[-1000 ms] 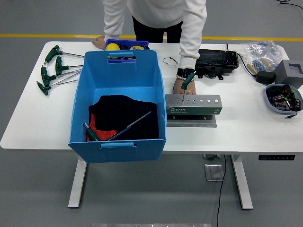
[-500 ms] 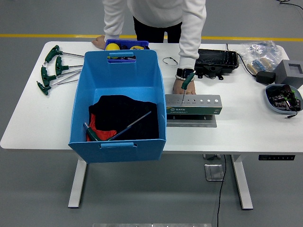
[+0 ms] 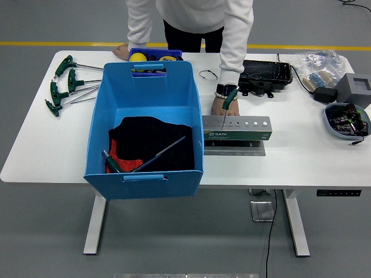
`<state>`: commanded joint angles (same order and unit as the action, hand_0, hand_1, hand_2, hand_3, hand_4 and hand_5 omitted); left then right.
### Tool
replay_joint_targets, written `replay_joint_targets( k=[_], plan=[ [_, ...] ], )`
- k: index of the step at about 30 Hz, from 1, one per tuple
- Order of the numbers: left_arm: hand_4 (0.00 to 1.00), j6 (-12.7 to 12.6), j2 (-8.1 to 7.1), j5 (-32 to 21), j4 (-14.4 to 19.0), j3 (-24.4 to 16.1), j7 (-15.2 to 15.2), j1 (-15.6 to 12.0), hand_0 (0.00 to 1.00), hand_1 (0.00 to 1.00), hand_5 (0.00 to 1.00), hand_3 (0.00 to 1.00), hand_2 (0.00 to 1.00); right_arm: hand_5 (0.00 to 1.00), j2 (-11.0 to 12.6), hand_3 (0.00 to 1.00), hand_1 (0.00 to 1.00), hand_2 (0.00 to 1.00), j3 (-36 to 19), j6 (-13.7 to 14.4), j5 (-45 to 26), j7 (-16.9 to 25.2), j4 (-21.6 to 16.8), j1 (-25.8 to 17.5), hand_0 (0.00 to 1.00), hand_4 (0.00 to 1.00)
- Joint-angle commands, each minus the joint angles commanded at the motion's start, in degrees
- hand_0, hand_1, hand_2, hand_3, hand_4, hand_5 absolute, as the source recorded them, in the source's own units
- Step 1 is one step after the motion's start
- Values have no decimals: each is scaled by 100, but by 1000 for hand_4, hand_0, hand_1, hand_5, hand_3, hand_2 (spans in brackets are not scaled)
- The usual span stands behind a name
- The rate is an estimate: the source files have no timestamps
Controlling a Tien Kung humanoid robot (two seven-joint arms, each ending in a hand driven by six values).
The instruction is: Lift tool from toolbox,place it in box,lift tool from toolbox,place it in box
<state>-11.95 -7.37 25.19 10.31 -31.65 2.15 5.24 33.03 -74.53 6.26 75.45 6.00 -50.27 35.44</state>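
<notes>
A person's hand (image 3: pixel 222 105) rests behind a green-handled tool (image 3: pixel 229 97) standing in a long grey metal rack (image 3: pixel 236 128) beside a blue plastic box (image 3: pixel 145 130).

A black tray (image 3: pixel 268 73) sat at the white table's (image 3: pixel 301 156) far side, beside bagged parts (image 3: pixel 317 65), a grey block (image 3: pixel 355 88) and a bowl of oddments (image 3: pixel 347 120).
</notes>
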Motion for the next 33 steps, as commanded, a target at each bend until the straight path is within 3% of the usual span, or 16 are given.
replay_joint_targets(
  k=[4,5,16,17,21,22,33],
  plan=[
    [794,-3,0,15,0,-7,-2,9,752,735,751,780,775,845,4,109,147,247,-6,-11,16,4,1,12,43,998],
    [795,-3,0,20,0,-10,-3,11,752,731,753,779,773,845,5,68,73,167,-8,-16,21,5,0,14,6,998],
    [794,-2,-4,-76,0,119,-39,21,752,730,751,780,772,844,0,35,39,126,-13,24,141,29,10,0,2,998],
    [796,0,-5,-83,0,127,-40,21,751,731,755,780,772,830,-1,7,2,83,-11,36,142,29,9,-2,2,963],
    [796,7,-8,-85,0,142,-38,23,751,731,755,780,772,830,-5,7,2,83,-4,27,239,6,4,-8,2,963],
    [796,7,-8,-87,0,144,-38,23,751,728,755,779,771,797,-5,2,2,61,-3,20,255,4,3,-8,2,887],
    [794,9,-13,-32,0,103,-33,17,751,726,751,777,768,774,-15,2,2,38,-22,-51,398,-37,18,0,2,862]
  ],
)
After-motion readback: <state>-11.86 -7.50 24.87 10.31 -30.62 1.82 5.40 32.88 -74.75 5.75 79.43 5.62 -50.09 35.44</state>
